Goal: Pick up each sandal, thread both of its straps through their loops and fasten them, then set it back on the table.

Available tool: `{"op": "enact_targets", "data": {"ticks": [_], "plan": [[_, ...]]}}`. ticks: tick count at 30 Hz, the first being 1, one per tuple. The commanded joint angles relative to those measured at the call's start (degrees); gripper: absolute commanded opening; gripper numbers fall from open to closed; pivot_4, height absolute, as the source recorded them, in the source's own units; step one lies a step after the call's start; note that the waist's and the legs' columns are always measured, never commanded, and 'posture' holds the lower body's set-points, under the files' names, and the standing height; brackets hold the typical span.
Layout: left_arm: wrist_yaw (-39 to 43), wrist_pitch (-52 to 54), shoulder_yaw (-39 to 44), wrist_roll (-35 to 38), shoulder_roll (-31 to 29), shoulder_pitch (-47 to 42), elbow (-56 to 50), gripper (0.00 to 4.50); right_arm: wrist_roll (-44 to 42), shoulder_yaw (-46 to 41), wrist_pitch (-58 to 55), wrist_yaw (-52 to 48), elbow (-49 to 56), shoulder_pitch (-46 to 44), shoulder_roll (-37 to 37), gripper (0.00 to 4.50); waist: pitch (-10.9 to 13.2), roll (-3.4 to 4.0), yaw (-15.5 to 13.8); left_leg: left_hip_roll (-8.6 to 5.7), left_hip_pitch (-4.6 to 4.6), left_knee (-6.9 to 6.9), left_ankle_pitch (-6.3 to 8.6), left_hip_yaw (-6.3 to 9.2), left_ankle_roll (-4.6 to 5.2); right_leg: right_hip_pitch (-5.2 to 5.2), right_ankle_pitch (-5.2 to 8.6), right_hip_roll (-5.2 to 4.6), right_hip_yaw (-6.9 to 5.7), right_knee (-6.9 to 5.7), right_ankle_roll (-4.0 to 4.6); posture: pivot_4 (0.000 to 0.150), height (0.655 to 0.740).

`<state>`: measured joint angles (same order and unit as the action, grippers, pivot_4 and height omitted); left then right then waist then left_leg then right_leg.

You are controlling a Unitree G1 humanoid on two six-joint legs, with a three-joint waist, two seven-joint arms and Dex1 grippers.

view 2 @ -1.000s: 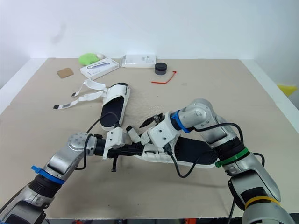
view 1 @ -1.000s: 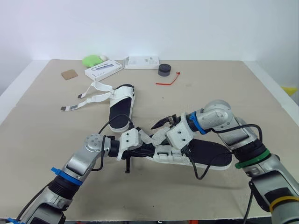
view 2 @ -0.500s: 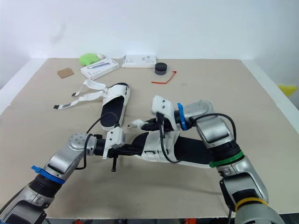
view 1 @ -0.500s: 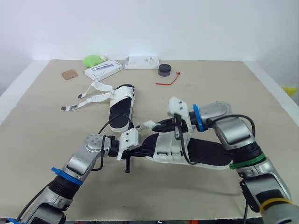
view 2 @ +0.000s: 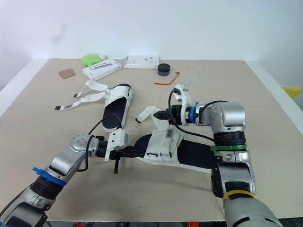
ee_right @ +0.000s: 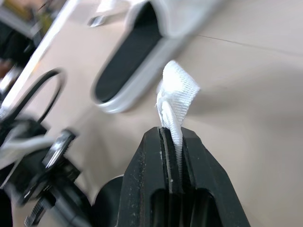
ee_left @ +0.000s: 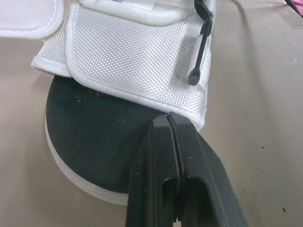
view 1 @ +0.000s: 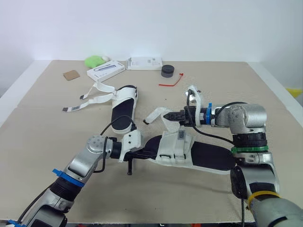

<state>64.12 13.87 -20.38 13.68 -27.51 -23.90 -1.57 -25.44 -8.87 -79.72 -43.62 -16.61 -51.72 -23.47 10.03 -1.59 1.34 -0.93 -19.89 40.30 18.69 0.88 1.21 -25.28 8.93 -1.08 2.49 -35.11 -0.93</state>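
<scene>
The near sandal (view 1: 199, 156), black-soled with a white upper (view 1: 174, 145), lies on the table in front of me. My left gripper (view 1: 143, 150) is shut, pinching the sandal's toe end where the white upper (ee_left: 132, 61) meets the black sole (ee_left: 90, 137). My right gripper (view 1: 167, 115) is shut on one white strap (view 1: 156, 114), holding it lifted above and behind the upper; the strap's folded end (ee_right: 178, 87) sticks out past the fingertips. A second sandal (view 1: 124, 107) lies farther back on the left, its loose straps (view 1: 92, 98) spread out to its left.
Along the table's far edge sit a green object (view 1: 93, 61), two white boxes (view 1: 105, 72) (view 1: 146, 62), a black round cap (view 1: 166, 71) and a red tie (view 1: 170, 82). A brown card (view 1: 70, 75) lies at the far left.
My right gripper has turned and moved a little farther back over the table, drawing the white strap with it. The left gripper has kept its hold on the toe.
</scene>
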Motion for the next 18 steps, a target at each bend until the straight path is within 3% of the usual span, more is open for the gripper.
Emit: {"op": "enact_targets", "data": {"ticks": [1,6,10,11,13,18], "plan": [[-0.1,1.5,-1.3,-2.2,-0.8,1.4,2.5,0.0,-0.9,-5.6,-3.5,4.6,-3.2,-1.7,0.7,0.05,0.0,0.01,0.0,0.0,-0.02,0.0,0.0,0.0,0.0,-0.02,0.0,0.0,0.0,0.0,0.0,0.15,0.74],[0.0,1.7,-1.3,-2.1,-1.0,1.8,1.9,0.0,-1.2,-10.4,-3.5,9.1,-7.5,-1.7,1.0,0.05,0.0,0.06,0.0,0.0,-0.09,0.0,0.0,0.01,0.01,-0.05,-0.02,0.03,0.0,0.01,-0.03,0.15,0.74],[0.1,1.7,-1.3,-2.0,-1.1,1.8,1.8,0.0,-1.8,-7.0,-0.3,7.2,-6.6,-0.2,-0.3,0.05,0.0,0.09,0.1,0.0,-0.12,0.0,0.0,0.0,0.01,-0.05,-0.01,0.09,0.04,0.04,-0.08,0.15,0.74],[0.2,1.7,-1.3,-2.0,-1.1,1.7,1.8,0.0,-1.8,-5.8,0.8,6.5,-6.3,0.1,-0.8,0.8,0.0,0.09,0.1,0.0,-0.12,0.0,0.0,0.01,0.01,-0.05,-0.01,0.12,0.08,0.04,-0.1,0.15,0.74],[0.2,1.7,-1.3,-2.0,-1.1,1.7,1.8,0.0,-2.7,-2.4,2.5,3.1,-4.8,0.7,-2.4,1.47,0.0,0.09,0.1,-0.01,-0.13,0.0,0.0,0.01,0.01,-0.05,0.0,0.15,0.11,0.04,-0.13,0.15,0.74],[0.3,1.7,-1.4,-2.1,-1.3,1.8,1.6,0.0,-3.8,0.8,3.6,-2.5,-6.7,-0.2,-6.2,3.89,-0.1,0.1,0.3,0.0,-0.14,0.0,0.01,0.01,0.02,-0.05,0.03,0.19,0.17,0.05,-0.17,0.15,0.74]]}}
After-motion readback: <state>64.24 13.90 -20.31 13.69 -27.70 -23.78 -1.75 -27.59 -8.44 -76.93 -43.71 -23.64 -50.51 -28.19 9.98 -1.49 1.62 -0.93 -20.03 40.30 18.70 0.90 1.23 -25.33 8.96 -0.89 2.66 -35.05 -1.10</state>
